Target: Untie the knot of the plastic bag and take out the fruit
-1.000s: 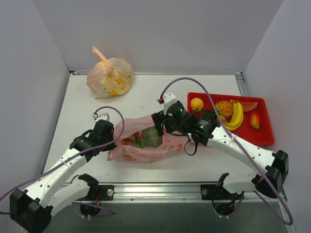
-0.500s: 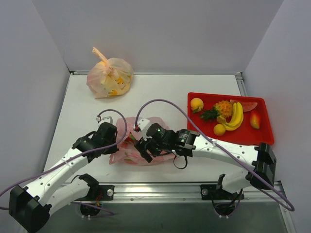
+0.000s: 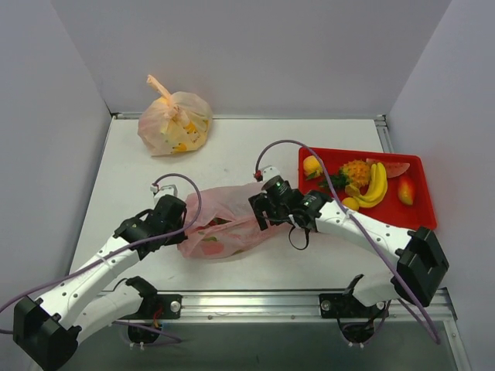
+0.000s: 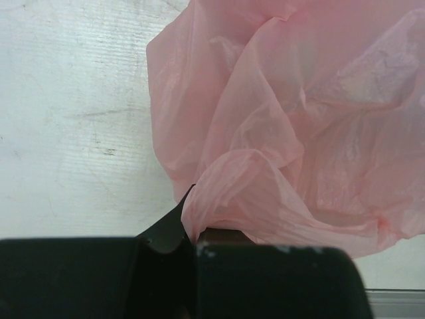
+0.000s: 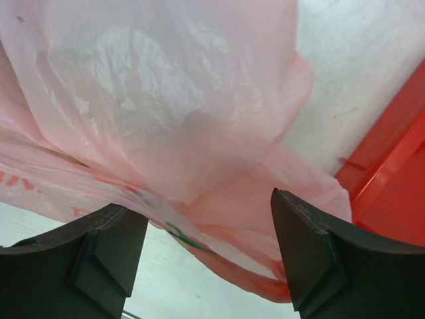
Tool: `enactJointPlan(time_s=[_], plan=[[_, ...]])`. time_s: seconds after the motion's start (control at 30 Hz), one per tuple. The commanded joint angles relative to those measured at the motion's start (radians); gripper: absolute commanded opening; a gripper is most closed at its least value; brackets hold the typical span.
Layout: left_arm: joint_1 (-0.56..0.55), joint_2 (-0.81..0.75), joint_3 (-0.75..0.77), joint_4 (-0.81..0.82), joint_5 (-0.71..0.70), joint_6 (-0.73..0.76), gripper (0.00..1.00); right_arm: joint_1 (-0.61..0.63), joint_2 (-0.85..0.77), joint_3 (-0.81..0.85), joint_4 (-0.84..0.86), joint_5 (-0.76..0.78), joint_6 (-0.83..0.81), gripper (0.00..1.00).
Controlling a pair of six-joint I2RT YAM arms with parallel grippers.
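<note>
Right gripper (image 3: 261, 212): drawn back out of the plastic bag (image 3: 224, 202) to its 3 o'clock edge, jaws spread, empty. Left gripper (image 3: 180, 226): clenched on film at 9 o'clock. Bag mid-table, film slumped over the green melon, now hidden; probably needs reopening before another reach.

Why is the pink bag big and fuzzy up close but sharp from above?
Left wrist view: the pink plastic bag sits right at the lens, soft-edged, fingers dark. Right wrist view: equally close, whitish sheen on the plastic. Top external view: farther off, evenly lit, small and crisp.
</note>
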Motion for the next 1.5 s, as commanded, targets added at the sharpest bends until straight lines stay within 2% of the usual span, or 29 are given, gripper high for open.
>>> enactJointPlan(time_s=[0.0, 0.17, 0.27, 0.37, 0.43, 0.47, 0.5, 0.63, 0.83, 0.9, 0.97, 1.07, 1.23, 1.3, 1.37, 1.47], plan=[[-0.005, -0.017, 0.031, -0.011, -0.054, 0.019, 0.00, -0.102, -0.046, 0.031, 0.075, -0.058, 0.027, 0.75], [0.007, 0.035, 0.065, 0.044, -0.104, 0.036, 0.00, -0.176, 0.052, 0.104, 0.182, -0.110, 0.038, 0.77], [0.041, 0.095, 0.112, 0.092, -0.138, 0.056, 0.00, -0.192, 0.155, 0.192, 0.187, -0.115, 0.007, 0.78], [0.055, 0.161, 0.181, 0.130, -0.111, 0.078, 0.00, -0.192, 0.200, 0.267, 0.177, -0.113, -0.017, 0.83], [0.053, 0.188, 0.217, 0.131, -0.069, 0.081, 0.00, -0.182, 0.156, 0.281, 0.157, -0.149, -0.028, 0.89], [0.050, 0.190, 0.221, 0.131, -0.052, 0.079, 0.00, -0.161, 0.129, 0.275, 0.146, -0.146, -0.036, 0.96], [0.047, 0.182, 0.218, 0.132, -0.026, 0.078, 0.00, -0.150, 0.103, 0.267, 0.137, -0.140, -0.057, 1.00], [0.043, 0.129, 0.186, 0.127, 0.018, 0.038, 0.00, -0.061, -0.025, 0.255, 0.056, -0.083, -0.103, 1.00], [0.038, 0.040, 0.149, 0.075, 0.026, -0.004, 0.00, 0.071, -0.115, 0.275, -0.009, 0.031, -0.110, 1.00], [0.038, 0.009, 0.148, 0.051, 0.023, -0.007, 0.00, 0.072, -0.109, 0.289, -0.009, -0.019, -0.096, 0.96], [0.038, -0.009, 0.139, 0.043, 0.031, -0.011, 0.00, 0.080, -0.067, 0.306, -0.012, -0.049, -0.088, 0.85], [0.033, -0.033, 0.122, 0.043, 0.052, -0.017, 0.00, 0.085, 0.011, 0.324, -0.008, -0.063, -0.055, 0.73], [0.018, -0.040, 0.089, 0.032, 0.065, -0.039, 0.00, 0.089, 0.149, 0.313, -0.006, -0.116, -0.018, 0.69], [0.013, -0.046, 0.074, 0.025, 0.064, -0.051, 0.00, 0.110, 0.167, 0.290, -0.018, -0.184, -0.022, 0.59], [0.012, -0.048, 0.065, 0.017, 0.060, -0.065, 0.00, 0.144, 0.180, 0.263, -0.073, -0.254, -0.034, 0.52], [0.013, -0.043, 0.057, 0.015, 0.060, -0.077, 0.00, 0.210, 0.216, 0.246, -0.190, -0.308, -0.085, 0.52]])
